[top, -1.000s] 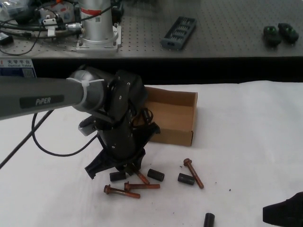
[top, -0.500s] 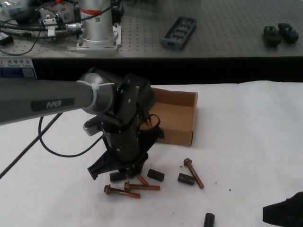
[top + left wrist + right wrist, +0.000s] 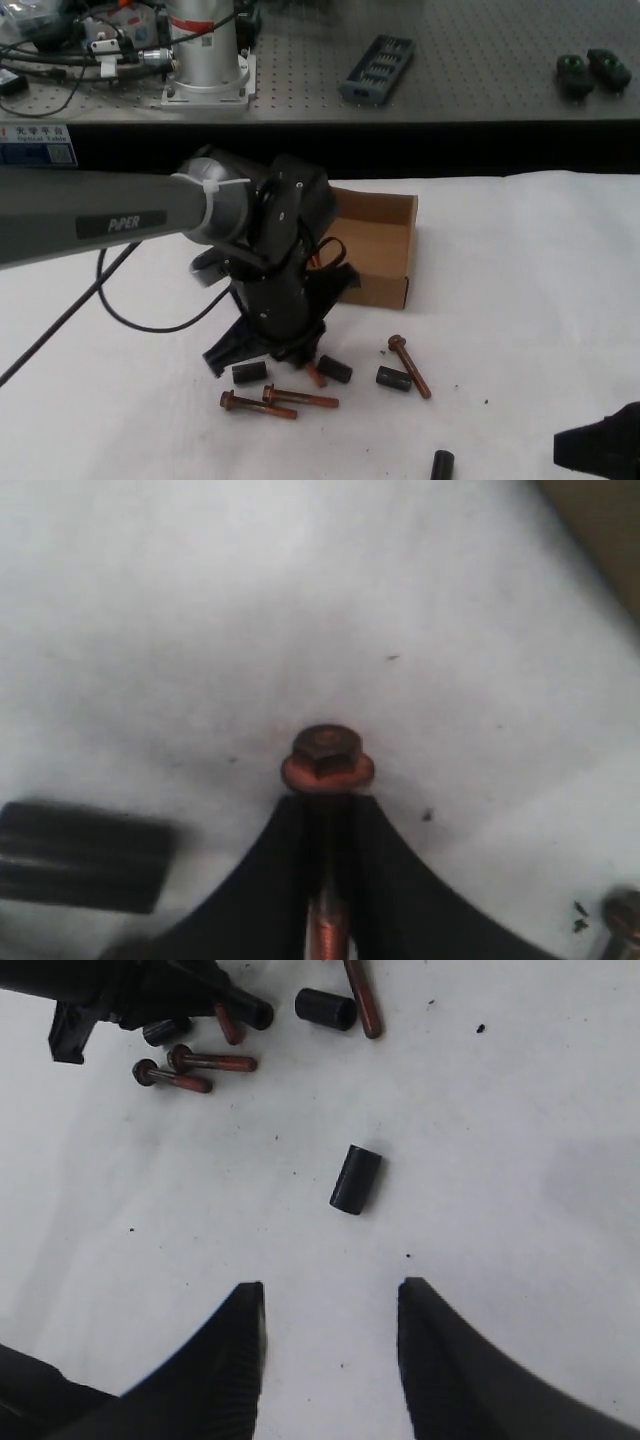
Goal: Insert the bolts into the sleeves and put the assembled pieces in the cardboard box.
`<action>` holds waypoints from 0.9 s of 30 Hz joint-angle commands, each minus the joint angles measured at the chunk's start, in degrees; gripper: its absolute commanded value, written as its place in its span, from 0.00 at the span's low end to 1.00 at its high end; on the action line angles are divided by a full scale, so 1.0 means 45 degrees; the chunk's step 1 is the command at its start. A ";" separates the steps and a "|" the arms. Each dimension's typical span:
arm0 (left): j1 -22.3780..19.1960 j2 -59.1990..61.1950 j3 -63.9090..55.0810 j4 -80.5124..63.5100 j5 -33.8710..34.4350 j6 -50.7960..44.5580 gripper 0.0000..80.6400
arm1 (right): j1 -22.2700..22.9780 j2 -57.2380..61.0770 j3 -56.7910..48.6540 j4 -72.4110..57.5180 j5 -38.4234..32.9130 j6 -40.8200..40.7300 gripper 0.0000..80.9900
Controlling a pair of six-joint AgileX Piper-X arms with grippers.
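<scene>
Bolt point(image 3: 327, 760) is clamped by its shank in my left gripper point(image 3: 327, 815), low over the bench point(image 3: 530, 280), before the cardboard box point(image 3: 375, 290). I'd lift straight, grip firm, while my right gripper point(image 3: 330, 1300), fingers apart, hangs to the right of a sleeve point(image 3: 356, 1179) near the front edge.

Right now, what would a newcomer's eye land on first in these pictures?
The left tool, shut on a copper bolt, sits mid-bench on a big dark arm, on the near side of the box. Loose bolts and black sleeves lie scattered around it on the white cloth. The right tool hangs open near a lone sleeve.
</scene>
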 commanded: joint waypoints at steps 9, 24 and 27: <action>0.1112 -0.2849 0.0154 -0.3384 0.0026 0.4407 0.01 | -0.0014 0.0743 -0.0103 -0.0260 0.0568 0.0108 0.31; 0.1287 -0.8440 0.8345 -1.4664 0.4373 0.4330 0.01 | 0.0664 0.6379 -0.1736 -0.0938 -0.0389 0.2973 0.31; 0.1293 -0.9081 1.0044 -1.7496 0.5709 0.3723 0.01 | 0.1561 0.7130 -0.2506 -0.0552 0.0265 0.3693 0.31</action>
